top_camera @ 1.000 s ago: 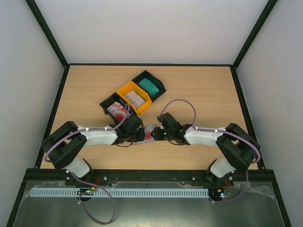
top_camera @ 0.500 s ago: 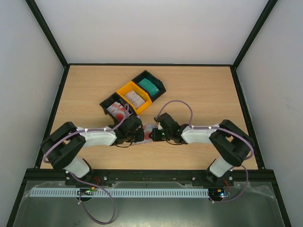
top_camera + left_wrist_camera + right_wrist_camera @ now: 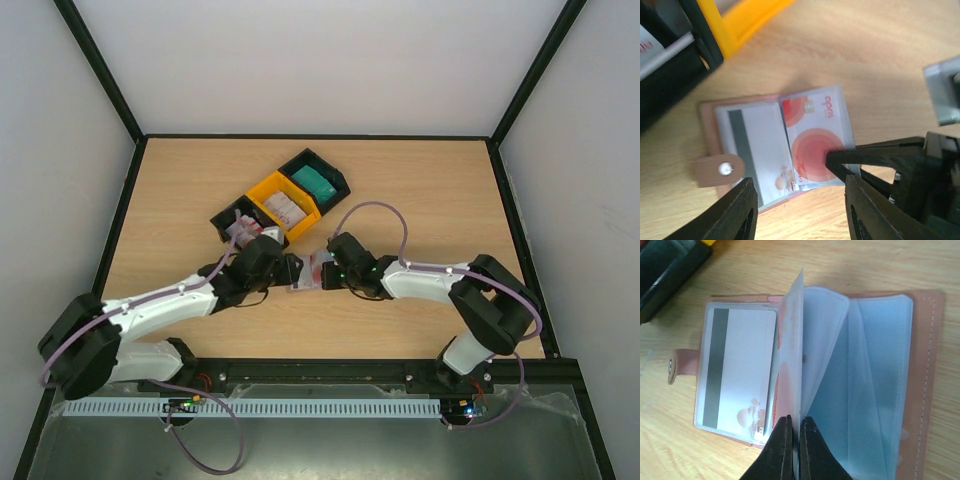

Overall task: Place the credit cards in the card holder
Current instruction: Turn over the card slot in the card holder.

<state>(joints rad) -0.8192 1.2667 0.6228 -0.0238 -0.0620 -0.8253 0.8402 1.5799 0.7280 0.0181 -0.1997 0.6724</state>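
The pinkish-brown leather folding card holder (image 3: 311,272) lies open on the near side of the black and yellow plastic trays (image 3: 745,22). The right gripper (image 3: 795,423) pinches one clear pocket leaf (image 3: 790,330) upright, probably to expose empty pockets. The left gripper (image 3: 801,204) hangs wide open above.

Robot lab cell; white panel walls (image 3: 320,65), black frame (image 3: 100,68), wooden table (image 3: 430,200)

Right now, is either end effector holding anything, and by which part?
The right end effector pinches a clear sleeve of the card holder by its edge; the left end effector holds nothing.
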